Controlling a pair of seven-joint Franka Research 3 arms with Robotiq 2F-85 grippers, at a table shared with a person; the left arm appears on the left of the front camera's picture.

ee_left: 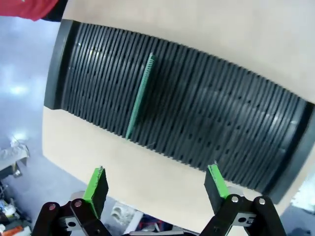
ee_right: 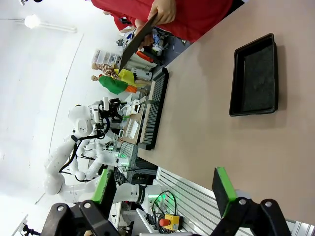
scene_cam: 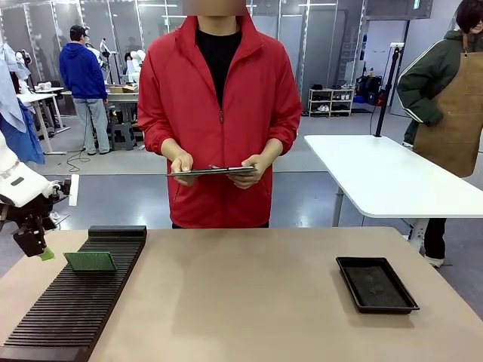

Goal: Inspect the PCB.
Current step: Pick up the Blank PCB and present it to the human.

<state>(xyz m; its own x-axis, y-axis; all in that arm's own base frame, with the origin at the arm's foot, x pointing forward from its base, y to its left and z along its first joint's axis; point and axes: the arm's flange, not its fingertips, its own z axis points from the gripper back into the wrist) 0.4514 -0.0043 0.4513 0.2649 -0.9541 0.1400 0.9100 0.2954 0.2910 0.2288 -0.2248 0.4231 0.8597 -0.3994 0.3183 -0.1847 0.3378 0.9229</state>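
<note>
Tabletop rack [ee_left: 221, 123] holds the PCB [ee_left: 140, 96] on edge, near the left claw [ee_left: 157, 183], released and empty.

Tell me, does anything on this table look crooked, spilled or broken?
Nothing stands out. The PCB stands on edge in a slot of the black rack, in line with its ribs; the black tray lies flat on the table, and nothing looks spilled.

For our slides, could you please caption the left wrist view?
Open left hand near the green PCB standing on edge in a black slotted rack.
</note>
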